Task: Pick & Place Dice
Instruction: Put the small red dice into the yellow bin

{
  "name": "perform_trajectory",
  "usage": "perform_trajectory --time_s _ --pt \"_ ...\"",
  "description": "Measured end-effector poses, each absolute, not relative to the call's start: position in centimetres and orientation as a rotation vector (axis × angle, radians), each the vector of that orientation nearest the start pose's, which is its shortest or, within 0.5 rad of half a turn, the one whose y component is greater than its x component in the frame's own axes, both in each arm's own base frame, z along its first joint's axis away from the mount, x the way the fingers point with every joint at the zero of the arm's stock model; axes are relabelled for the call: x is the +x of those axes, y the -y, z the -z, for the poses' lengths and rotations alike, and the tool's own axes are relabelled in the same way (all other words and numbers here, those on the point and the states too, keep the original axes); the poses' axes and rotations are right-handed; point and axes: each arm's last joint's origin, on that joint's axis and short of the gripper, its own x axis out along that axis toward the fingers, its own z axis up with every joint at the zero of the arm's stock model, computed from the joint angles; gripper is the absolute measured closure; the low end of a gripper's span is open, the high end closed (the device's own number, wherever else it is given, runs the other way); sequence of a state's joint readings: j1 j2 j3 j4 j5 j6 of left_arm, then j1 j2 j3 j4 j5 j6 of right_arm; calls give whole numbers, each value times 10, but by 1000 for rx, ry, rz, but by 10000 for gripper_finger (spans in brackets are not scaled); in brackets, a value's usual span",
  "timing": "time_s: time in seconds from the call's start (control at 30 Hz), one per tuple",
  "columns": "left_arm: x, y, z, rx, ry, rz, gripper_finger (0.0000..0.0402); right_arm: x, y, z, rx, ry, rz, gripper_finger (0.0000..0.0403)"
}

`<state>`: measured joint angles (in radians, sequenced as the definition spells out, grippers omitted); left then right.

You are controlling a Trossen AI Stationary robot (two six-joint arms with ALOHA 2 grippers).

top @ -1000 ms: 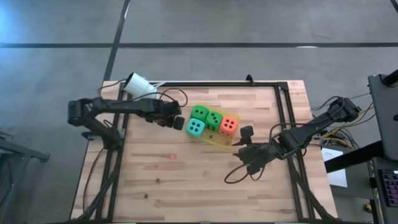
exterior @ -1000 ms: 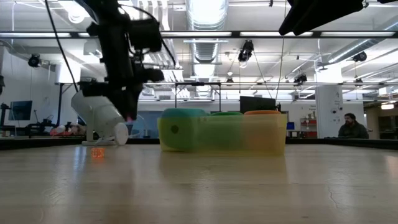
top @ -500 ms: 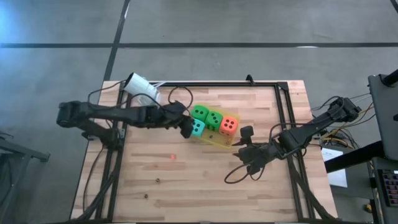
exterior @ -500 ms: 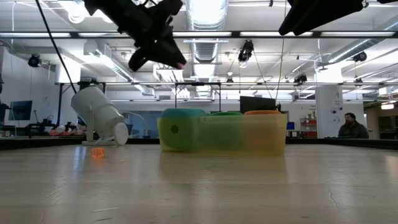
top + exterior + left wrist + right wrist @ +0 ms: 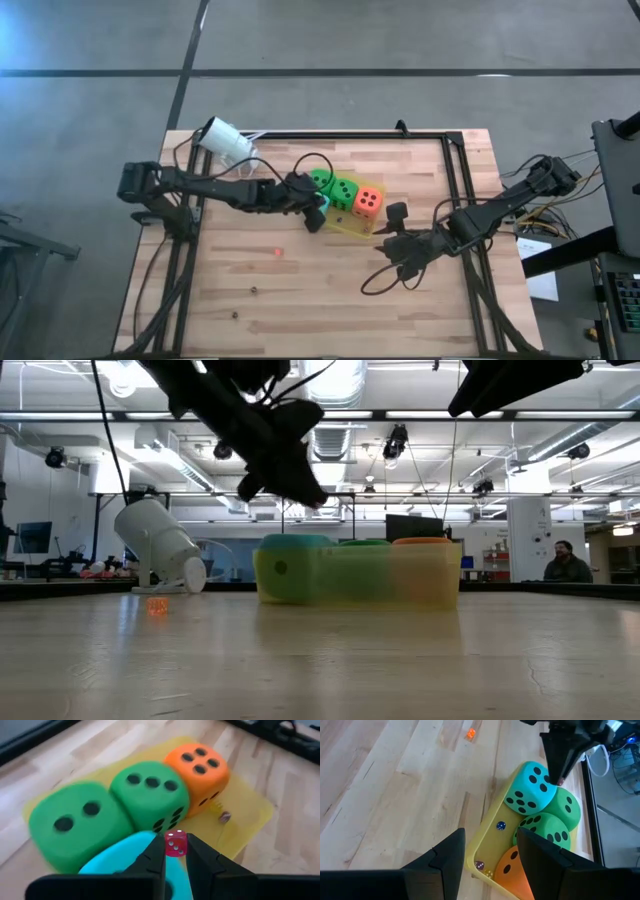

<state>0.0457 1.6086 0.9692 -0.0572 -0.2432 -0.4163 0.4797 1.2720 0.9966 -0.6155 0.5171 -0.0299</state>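
Your left gripper (image 5: 175, 851) was closed on a small red die (image 5: 175, 843), pinched between its fingertips (image 5: 156, 851). It hung above the teal die (image 5: 530, 789), at the left end of the yellow tray (image 5: 347, 227), with the left arm reaching in from the table's left edge. In the low view that gripper (image 5: 305, 493) was clear above the tray (image 5: 430, 585) and the dice in it.

The tray sat near the middle of the table (image 5: 300, 290), a little toward the far side. In it lay the teal die, two green dice (image 5: 345, 192) beside it, and the orange die (image 5: 369, 201) at the right end, all packed close together. Small dice lay on the tray floor too: a blue one (image 5: 501, 825) and a dark one (image 5: 224, 816).

Another small orange die (image 5: 277, 251) lay alone on the wood, near of the tray.

Your right gripper (image 5: 392, 232) waited just right of the tray, fingers partly open and holding nothing.

The white camera (image 5: 226, 139) stood at the far left corner.
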Motion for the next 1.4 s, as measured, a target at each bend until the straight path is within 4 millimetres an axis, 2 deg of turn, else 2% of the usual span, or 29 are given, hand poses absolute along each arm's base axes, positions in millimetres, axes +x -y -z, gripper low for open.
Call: perform_trajectory --time_s 0.17,0.3,0.7,0.9,1.07,1.4 --pt "348 -16 -224 -278 -578 -371 352 231 -104 -275 -454 -783 23 229" --pt "352 -13 -230 -237 -583 -348 352 231 -104 -275 -458 -783 21 229" --pt "350 -13 -221 -276 -620 -244 317 231 -104 -275 -451 -781 24 229" --pt "354 -14 -219 -270 -607 -240 332 231 -104 -275 -448 -779 25 229" --pt "362 -16 -202 -271 -654 -253 347 231 -104 -275 -450 -777 24 229" --pt "367 -20 -194 -331 -660 -268 324 231 -104 -275 -446 -775 25 229"
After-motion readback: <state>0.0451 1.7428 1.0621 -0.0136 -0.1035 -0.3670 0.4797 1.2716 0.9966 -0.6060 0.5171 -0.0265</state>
